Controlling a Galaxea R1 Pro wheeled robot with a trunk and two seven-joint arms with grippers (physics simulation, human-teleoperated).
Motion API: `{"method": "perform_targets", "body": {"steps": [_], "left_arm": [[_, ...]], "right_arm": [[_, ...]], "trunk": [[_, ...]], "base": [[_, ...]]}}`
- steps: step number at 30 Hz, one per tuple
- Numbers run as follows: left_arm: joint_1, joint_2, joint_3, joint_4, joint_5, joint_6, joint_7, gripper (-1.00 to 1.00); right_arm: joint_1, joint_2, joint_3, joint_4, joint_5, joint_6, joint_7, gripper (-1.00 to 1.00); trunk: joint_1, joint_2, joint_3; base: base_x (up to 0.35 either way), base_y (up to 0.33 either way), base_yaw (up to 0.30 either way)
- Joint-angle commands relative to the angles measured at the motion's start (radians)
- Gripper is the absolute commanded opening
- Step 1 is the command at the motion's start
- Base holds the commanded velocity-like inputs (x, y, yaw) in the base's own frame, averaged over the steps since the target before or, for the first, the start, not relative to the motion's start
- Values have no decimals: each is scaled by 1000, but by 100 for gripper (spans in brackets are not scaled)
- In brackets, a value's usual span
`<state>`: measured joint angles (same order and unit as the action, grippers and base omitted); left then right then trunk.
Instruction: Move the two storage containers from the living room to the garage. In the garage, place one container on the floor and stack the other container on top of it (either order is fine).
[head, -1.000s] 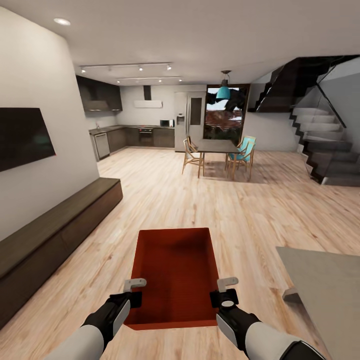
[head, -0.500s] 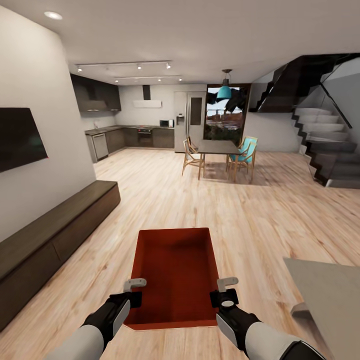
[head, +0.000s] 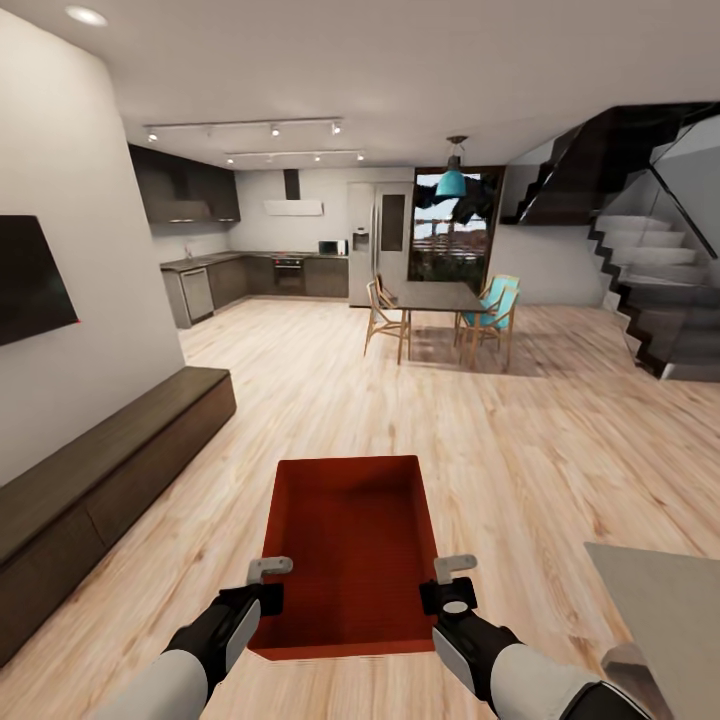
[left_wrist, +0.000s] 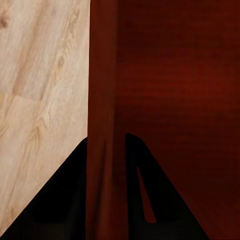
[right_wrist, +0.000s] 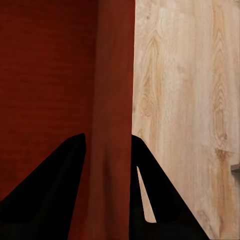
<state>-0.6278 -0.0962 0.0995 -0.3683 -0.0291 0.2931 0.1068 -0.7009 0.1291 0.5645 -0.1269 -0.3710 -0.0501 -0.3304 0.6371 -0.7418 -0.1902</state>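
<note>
Grip first: the left end effector is clamped on the left side wall of a storage container, and the left wrist view shows that wall running between the two dark fingers. The right end effector pinches the opposite wall in the same way, with the rim passing between its fingers. Between the two arms the orange-red bin hangs level and open side up, lifted clear of the wood-plank floor, just ahead of the robot.

Around it lies the living room: a black TV on the left wall, a low dark console beneath it, and the corner of a pale desk at lower right. Farther off stand a dining table with chairs, a kitchen and a dark staircase.

By my reading, one container has been picked up and is in carriage, nothing more. Reaching the garage, setting this bin on the concrete, fetching the second bin and stacking it all remain to be done.
</note>
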Motion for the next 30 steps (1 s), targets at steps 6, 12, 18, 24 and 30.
{"method": "perform_targets", "body": {"steps": [6,12,18,24,30], "left_arm": [[0,-1,11,-1,-18,8,7,-100],[0,0,11,0,-18,8,7,-100],[0,-1,11,0,-18,8,7,-100],[0,0,11,0,-18,8,7,-100],[0,0,11,0,-18,8,7,-100]], "right_arm": [[-2,0,-35,-10,11,-5,-2,-100],[-2,1,-35,-10,11,-5,-2,-100],[-2,1,-35,-10,11,-5,-2,-100],[-2,1,-35,-10,11,-5,-2,-100],[-2,1,-35,-10,11,-5,-2,-100]], "trunk": [[1,-1,-2],[1,-1,-2],[1,-1,-2],[1,-1,-2],[1,-1,-2]], "base": [[320,0,-1],[320,0,-163],[320,0,-240],[320,0,-244],[320,0,-244]]}}
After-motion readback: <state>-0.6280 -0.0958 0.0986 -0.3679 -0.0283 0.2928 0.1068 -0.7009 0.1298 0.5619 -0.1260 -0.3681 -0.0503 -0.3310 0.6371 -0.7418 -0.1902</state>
